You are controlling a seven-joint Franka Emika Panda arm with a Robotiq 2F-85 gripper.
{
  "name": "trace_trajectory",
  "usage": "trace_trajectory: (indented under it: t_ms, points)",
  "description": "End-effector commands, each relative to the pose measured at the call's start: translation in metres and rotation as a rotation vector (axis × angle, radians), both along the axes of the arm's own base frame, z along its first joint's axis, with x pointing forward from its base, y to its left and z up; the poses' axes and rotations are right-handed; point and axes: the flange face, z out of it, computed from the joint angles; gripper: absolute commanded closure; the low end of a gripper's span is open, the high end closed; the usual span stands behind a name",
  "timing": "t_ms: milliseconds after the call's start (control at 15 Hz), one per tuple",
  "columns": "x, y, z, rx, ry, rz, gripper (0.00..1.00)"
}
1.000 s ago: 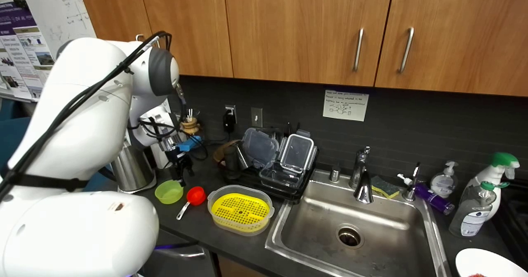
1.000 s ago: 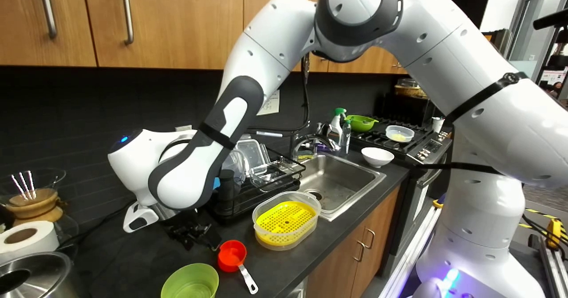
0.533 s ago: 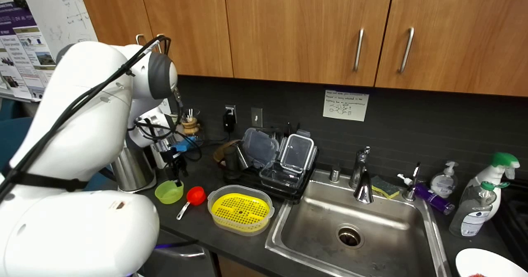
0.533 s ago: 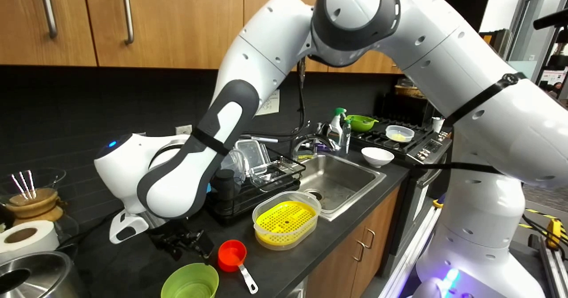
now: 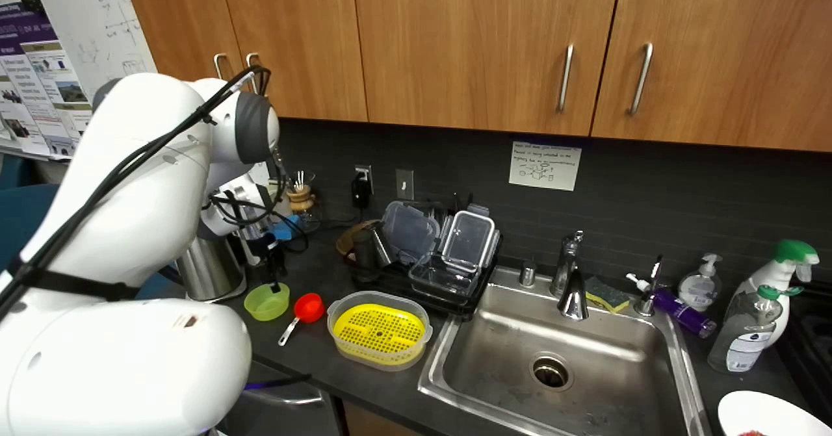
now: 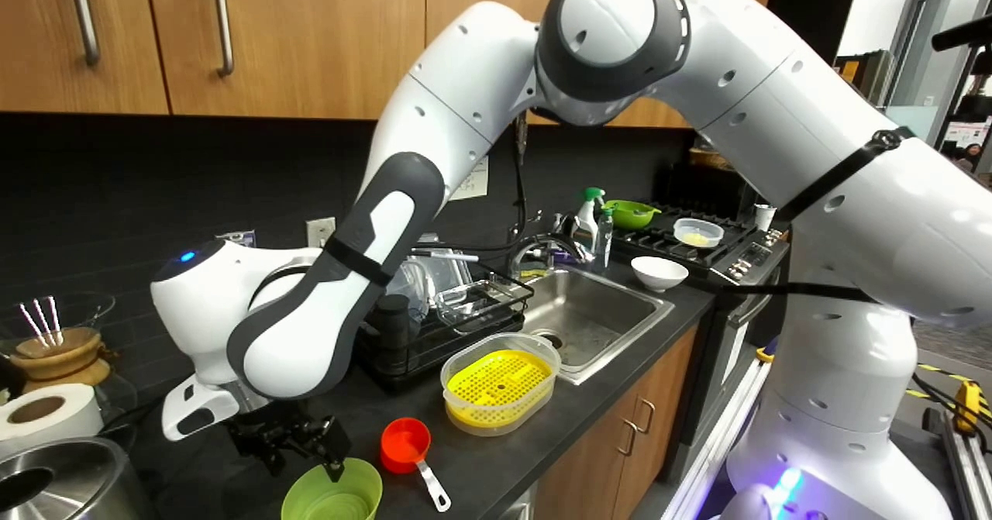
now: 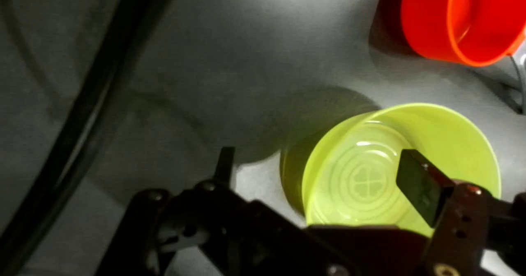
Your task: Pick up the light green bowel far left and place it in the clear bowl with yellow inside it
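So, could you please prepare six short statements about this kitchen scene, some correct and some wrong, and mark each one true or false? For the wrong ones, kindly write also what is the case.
1. The gripper is open. True.
2. The yellow insert lies outside the clear bowl. False: it sits inside.
3. The red cup is between the green bowl and the clear bowl. True.
4. The green bowl is already in the clear bowl. False: it is on the counter, apart from the clear bowl.
5. The white bowl stands beside the sink. True.
6. The upper cabinet doors are open. False: they are shut.
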Motion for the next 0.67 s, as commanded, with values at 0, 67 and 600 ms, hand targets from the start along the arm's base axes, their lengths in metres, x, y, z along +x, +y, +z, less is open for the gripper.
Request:
trace_trajectory:
  t_ms: [0, 67, 600]
  points:
    - [0.009, -0.001, -0.015, 0.098, 0.016, 0.034, 0.00]
    - [0.012, -0.004, -0.023, 0.122, 0.027, 0.038, 0.00]
    - [0.028, -0.020, -0.039, 0.243, 0.053, 0.057, 0.54]
